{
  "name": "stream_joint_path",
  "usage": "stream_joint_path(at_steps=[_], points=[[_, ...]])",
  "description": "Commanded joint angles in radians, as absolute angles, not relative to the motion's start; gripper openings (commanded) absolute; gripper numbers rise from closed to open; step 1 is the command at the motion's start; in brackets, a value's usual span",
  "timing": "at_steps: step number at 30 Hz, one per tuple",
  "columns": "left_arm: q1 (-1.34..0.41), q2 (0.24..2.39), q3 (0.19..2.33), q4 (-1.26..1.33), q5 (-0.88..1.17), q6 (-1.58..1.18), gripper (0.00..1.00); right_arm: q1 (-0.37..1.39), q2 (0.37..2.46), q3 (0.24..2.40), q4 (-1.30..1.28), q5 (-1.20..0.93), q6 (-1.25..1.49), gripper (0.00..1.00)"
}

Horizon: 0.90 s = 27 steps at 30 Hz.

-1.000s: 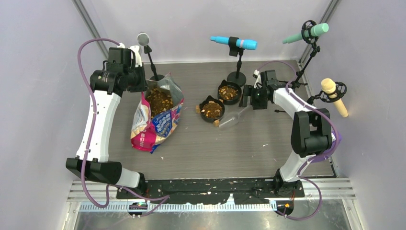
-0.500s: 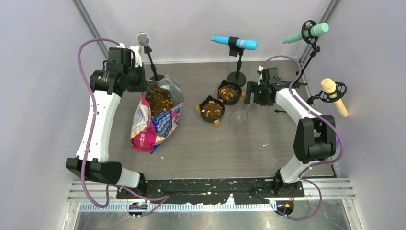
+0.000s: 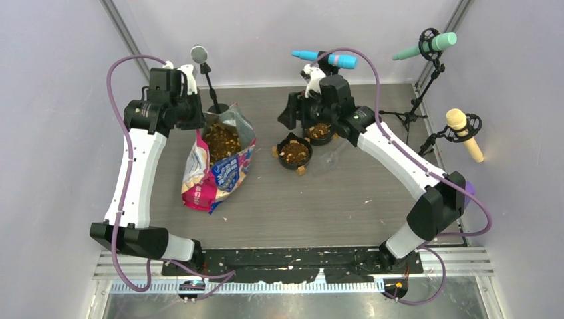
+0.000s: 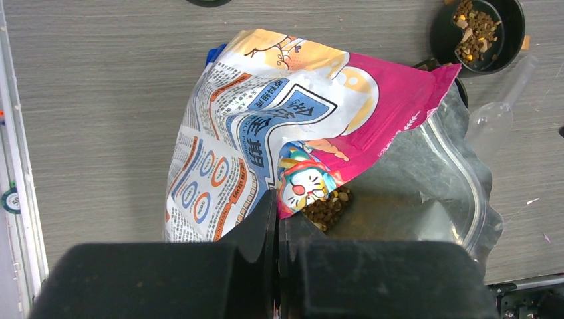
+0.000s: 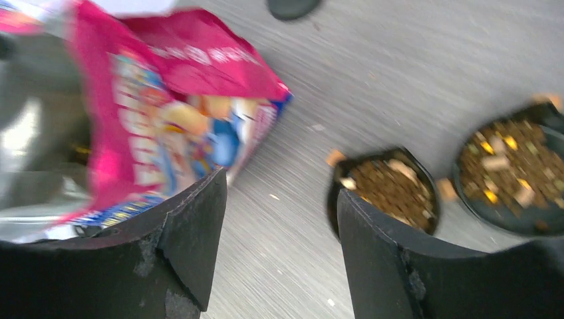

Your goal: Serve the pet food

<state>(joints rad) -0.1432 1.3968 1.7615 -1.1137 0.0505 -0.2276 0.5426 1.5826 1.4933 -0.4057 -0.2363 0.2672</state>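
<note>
Filling the open mouth of its bag: pet food point(image 3: 221, 138), small brown kibble, also seen from the left wrist as a patch point(image 4: 326, 206) just inside the rim.

Bag point(image 3: 216, 166): glossy pink and blue with cartoon print, standing on the left half of the table point(image 3: 319, 206) with its mouth facing up.

Left fingers point(image 4: 256, 226): clenched on the bag's pink rim, holding the mouth up and open.

Two black bowls, near bowl point(image 3: 294, 151) and far bowl point(image 3: 318, 130): side by side at the table's middle, right of the bag, each holding kibble.

Clear scoop point(image 3: 330, 158): lying on the table just right of the near bowl.

Right fingers point(image 5: 193, 226): spread apart with nothing between them, up over the far bowl and facing the bag.

Microphones on stands: blue point(image 3: 324, 59), green point(image 3: 425, 46), yellow point(image 3: 463, 133), grey point(image 3: 199, 53), along the far and right edges.
</note>
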Motion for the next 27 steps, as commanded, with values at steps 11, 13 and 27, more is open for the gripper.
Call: stream_joint_path(at_steps=[11, 13, 27], points=[[-0.138, 1.309, 1.774, -1.046, 0.107, -0.225, 0.00, 0.757, 1.748, 1.816, -0.237, -0.243, 0.292, 0.74], [-0.138, 1.305, 1.770, -1.042, 0.110, -0.224, 0.00, 0.788, 1.776, 1.841, -0.254, -0.179, 0.289, 0.71], [-0.138, 1.275, 1.730, -1.012, 0.130, -0.231, 0.00, 0.889, 1.918, 1.981, -0.292, 0.082, 0.242, 0.45]])
